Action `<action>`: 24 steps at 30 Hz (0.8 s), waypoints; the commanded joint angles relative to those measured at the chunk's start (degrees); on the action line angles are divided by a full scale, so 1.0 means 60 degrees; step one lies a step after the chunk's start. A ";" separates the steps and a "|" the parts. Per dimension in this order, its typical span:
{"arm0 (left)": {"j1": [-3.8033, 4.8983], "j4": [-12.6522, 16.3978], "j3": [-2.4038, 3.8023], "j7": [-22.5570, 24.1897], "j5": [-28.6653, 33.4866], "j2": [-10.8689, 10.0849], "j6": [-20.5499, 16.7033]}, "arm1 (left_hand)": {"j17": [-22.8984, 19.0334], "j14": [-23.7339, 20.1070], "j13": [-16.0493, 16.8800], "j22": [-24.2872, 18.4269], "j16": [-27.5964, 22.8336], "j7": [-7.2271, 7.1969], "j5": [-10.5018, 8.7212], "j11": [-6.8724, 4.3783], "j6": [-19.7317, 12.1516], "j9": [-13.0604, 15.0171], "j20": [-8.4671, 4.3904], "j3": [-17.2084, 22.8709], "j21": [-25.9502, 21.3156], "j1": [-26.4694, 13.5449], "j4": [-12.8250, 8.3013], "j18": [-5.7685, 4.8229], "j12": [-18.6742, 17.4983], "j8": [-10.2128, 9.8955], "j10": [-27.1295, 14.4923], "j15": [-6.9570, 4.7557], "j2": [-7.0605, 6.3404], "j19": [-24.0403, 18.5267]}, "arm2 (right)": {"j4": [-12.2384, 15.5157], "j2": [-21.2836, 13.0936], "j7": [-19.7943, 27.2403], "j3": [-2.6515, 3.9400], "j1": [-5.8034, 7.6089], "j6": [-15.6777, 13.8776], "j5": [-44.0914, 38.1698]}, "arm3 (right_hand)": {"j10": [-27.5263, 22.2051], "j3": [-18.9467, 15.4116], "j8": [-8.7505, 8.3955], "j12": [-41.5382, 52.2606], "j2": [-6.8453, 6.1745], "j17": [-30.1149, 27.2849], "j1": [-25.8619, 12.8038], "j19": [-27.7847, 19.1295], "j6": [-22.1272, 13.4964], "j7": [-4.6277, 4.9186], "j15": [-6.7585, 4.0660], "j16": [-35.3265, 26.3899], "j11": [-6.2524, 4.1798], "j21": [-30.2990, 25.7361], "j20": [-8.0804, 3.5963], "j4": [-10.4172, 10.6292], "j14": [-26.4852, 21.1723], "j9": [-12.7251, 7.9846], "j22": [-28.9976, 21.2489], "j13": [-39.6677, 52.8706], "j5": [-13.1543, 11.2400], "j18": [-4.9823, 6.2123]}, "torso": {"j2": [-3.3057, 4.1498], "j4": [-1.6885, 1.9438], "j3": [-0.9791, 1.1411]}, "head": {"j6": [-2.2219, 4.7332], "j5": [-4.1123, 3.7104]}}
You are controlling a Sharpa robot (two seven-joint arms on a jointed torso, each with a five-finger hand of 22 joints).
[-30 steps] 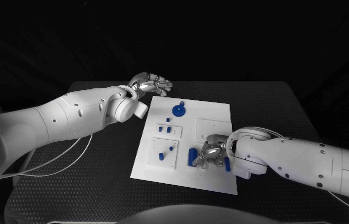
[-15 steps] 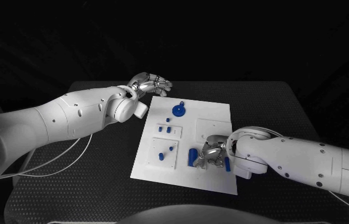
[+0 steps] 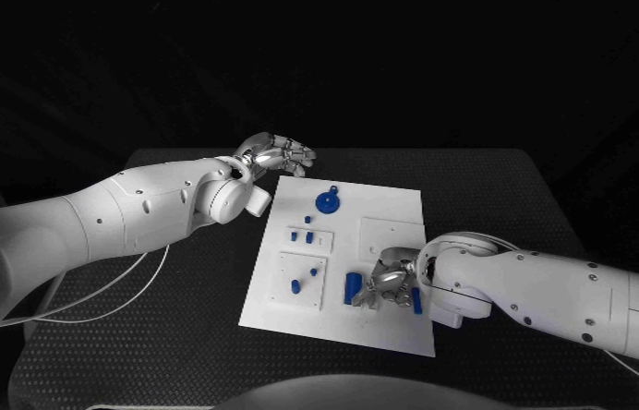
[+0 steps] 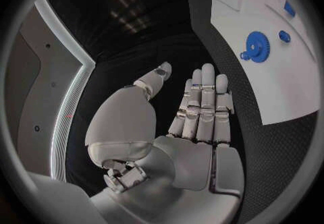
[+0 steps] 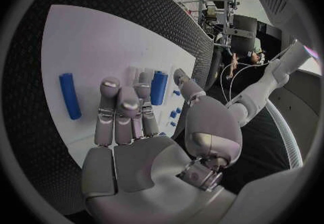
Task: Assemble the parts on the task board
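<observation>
The white task board lies in the middle of the table. A blue gear sits at its far end, and small blue pegs stand in its left blocks. Over the near end, my right hand hovers low with nothing in it, between two blue cylinders. One cylinder lies by the thumb and fingertips, the other on the outer side. My left hand hangs off the board's far left corner, its fingers straight and empty, with the gear beyond them.
The black textured table stretches on both sides of the board. A thin white cable loops on the table under my left arm. The board's near edge lies close to my body.
</observation>
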 commanded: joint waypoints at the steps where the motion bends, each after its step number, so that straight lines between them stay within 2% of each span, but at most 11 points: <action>1: 0.0014 0.0015 0.0005 0.0046 -0.0021 0.0015 0.0114 | 0.0014 -0.0034 0.0010 0.0193 -0.0047 0.0015 0.0019 0.0017 -0.0072 -0.0009 0.0045 0.0013 -0.0035 -0.0068 0.0044 0.0165 0.0035 0.0061 -0.0055 0.0046 0.0019 -0.0011 | 0.0035 -0.0025 0.0056 -0.0002 -0.0006 0.0015 0.0009 | 0.0038 -0.0062 -0.0052 -0.0062 0.0043 0.0009 0.0041 -0.0054 0.0002 -0.0011 -0.0036 -0.0053 -0.0013 -0.0009 -0.0026 0.0004 0.0019 0.0014 0.0100 0.0014 -0.0003 0.0127 | 0.0000 -0.0004 0.0005 | 0.0003 0.0009; 7: 0.0014 0.0006 0.0005 0.0050 -0.0021 0.0022 0.0108 | 0.0018 -0.0033 0.0011 0.0194 -0.0050 0.0015 0.0019 0.0017 -0.0072 -0.0010 0.0046 0.0013 -0.0035 -0.0065 0.0046 0.0165 0.0035 0.0063 -0.0055 0.0047 0.0019 -0.0012 | 0.0136 -0.0188 0.0200 -0.0002 -0.0005 -0.0211 -0.0041 | 0.0045 -0.0093 -0.0054 -0.0063 0.0086 0.0010 0.0068 -0.0049 0.0011 -0.0014 -0.0038 -0.0054 -0.0016 -0.0014 -0.0030 -0.0017 0.0021 0.0016 0.0096 0.0018 0.0004 0.0127 | -0.0002 -0.0005 -0.0001 | 0.0019 -0.0008; 11: 0.0014 -0.0001 0.0005 0.0058 -0.0021 0.0027 0.0105 | 0.0021 -0.0033 0.0011 0.0194 -0.0052 0.0015 0.0019 0.0017 -0.0072 -0.0010 0.0047 0.0013 -0.0036 -0.0066 0.0049 0.0164 0.0036 0.0064 -0.0055 0.0047 0.0020 -0.0012 | 0.0318 -0.0514 0.0645 0.0001 0.0024 -0.0489 0.0062 | 0.0058 -0.0117 -0.0061 -0.0066 0.0182 0.0009 0.0099 -0.0040 0.0016 -0.0016 -0.0040 -0.0059 -0.0018 -0.0021 -0.0033 -0.0023 0.0025 0.0017 0.0089 0.0020 0.0022 0.0127 | -0.0002 -0.0006 0.0000 | 0.0058 -0.0034; 16: 0.0014 -0.0008 0.0004 0.0067 -0.0021 0.0028 0.0103 | 0.0024 -0.0032 0.0012 0.0195 -0.0053 0.0015 0.0019 0.0018 -0.0072 -0.0011 0.0047 0.0012 -0.0036 -0.0067 0.0052 0.0164 0.0036 0.0066 -0.0054 0.0047 0.0020 -0.0012 | 0.0590 -0.1012 0.1109 0.0049 0.0290 -0.0785 0.0308 | 0.0116 -0.0203 -0.0170 0.0004 0.0355 0.0006 0.0222 -0.0031 -0.0160 0.0041 0.0004 -0.0067 0.0032 -0.0039 -0.0038 -0.0110 0.0038 -0.0005 0.0082 0.0073 0.0152 0.0127 | -0.0002 -0.0029 0.0013 | 0.0105 -0.0053; 21: 0.0014 -0.0016 0.0004 0.0082 -0.0021 0.0027 0.0104 | 0.0027 -0.0030 0.0013 0.0195 -0.0054 0.0015 0.0018 0.0017 -0.0070 -0.0011 0.0048 0.0011 -0.0036 -0.0068 0.0056 0.0164 0.0038 0.0068 -0.0052 0.0047 0.0021 -0.0012 | 0.0812 -0.1628 0.1139 0.0077 0.0587 -0.0649 0.0602 | 0.0136 -0.0220 -0.0230 0.0050 0.0492 0.0000 0.0356 -0.0030 -0.0253 0.0067 0.0025 -0.0077 0.0059 -0.0050 -0.0035 -0.0182 0.0049 -0.0015 0.0082 0.0110 0.0212 0.0127 | -0.0009 -0.0035 0.0012 | 0.0191 -0.0104; 22: 0.0013 -0.0020 0.0004 0.0084 -0.0021 0.0030 0.0104 | 0.0028 -0.0030 0.0013 0.0195 -0.0055 0.0014 0.0018 0.0017 -0.0070 -0.0011 0.0048 0.0011 -0.0036 -0.0068 0.0057 0.0164 0.0038 0.0069 -0.0051 0.0047 0.0020 -0.0012 | 0.0817 -0.1719 0.1118 0.0078 0.0617 -0.0585 0.0602 | 0.0141 -0.0198 -0.0236 0.0069 0.0646 0.0000 0.0499 -0.0029 -0.0261 0.0074 0.0035 -0.0077 0.0074 -0.0048 -0.0037 -0.0254 0.0055 -0.0010 0.0087 0.0127 0.0192 0.0127 | -0.0012 -0.0045 0.0016 | 0.0199 -0.0118; 24: 0.0013 -0.0023 0.0004 0.0085 -0.0020 0.0030 0.0102 | 0.0029 -0.0029 0.0014 0.0196 -0.0055 0.0014 0.0018 0.0016 -0.0069 -0.0011 0.0048 0.0010 -0.0036 -0.0069 0.0058 0.0164 0.0040 0.0070 -0.0049 0.0047 0.0020 -0.0012 | 0.0800 -0.1862 0.1036 0.0078 0.0664 -0.0549 0.0602 | 0.0146 -0.0179 -0.0238 0.0082 0.0791 -0.0001 0.0661 -0.0031 -0.0251 0.0083 0.0049 -0.0079 0.0079 -0.0048 -0.0029 -0.0316 0.0063 -0.0002 0.0094 0.0139 0.0121 0.0127 | -0.0007 -0.0032 0.0013 | 0.0250 -0.0169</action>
